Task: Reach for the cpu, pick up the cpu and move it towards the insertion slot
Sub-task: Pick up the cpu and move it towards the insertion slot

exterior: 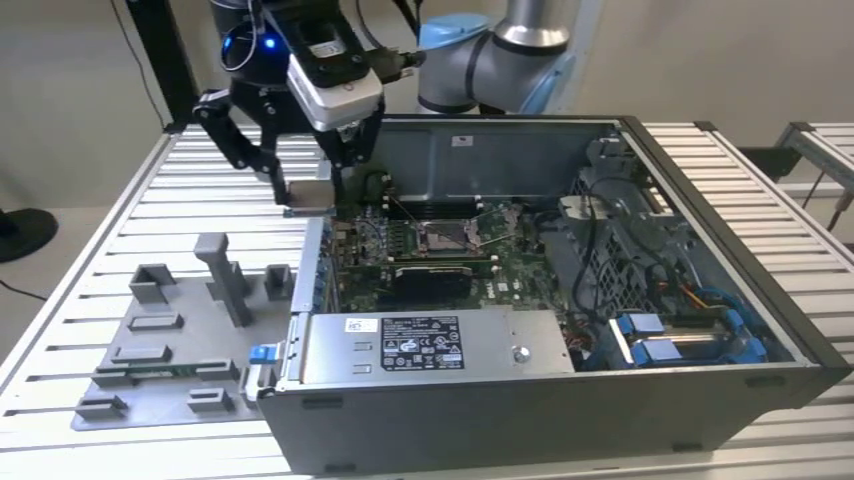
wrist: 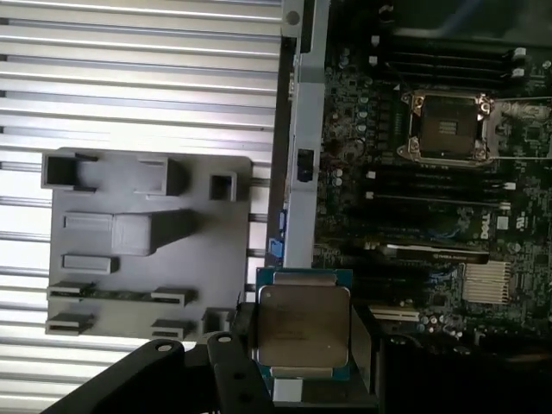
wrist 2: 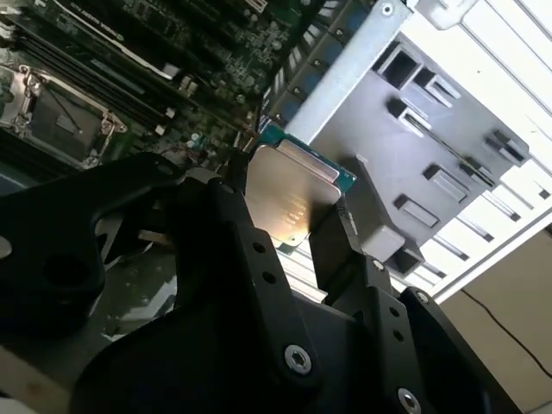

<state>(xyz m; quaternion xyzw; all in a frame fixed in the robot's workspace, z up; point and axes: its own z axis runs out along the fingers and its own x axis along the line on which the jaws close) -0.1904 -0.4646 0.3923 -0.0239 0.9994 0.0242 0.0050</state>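
The pincer (exterior: pixel 310 195) is clamped on the cpu (wrist: pixel 303 325), holding it in the air above the computer case's (exterior: pixel 561 400) left wall, left of the insertion slot (exterior: pixel 442 237).

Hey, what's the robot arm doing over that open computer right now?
The arm's tool is shut on the cpu, holding it by its edges in the air above the side wall of the open computer case. The grey fixture plate with blocks and posts lies on the slatted table beside the case. The insertion slot on the green board is uncovered, and the chip has not reached it yet.
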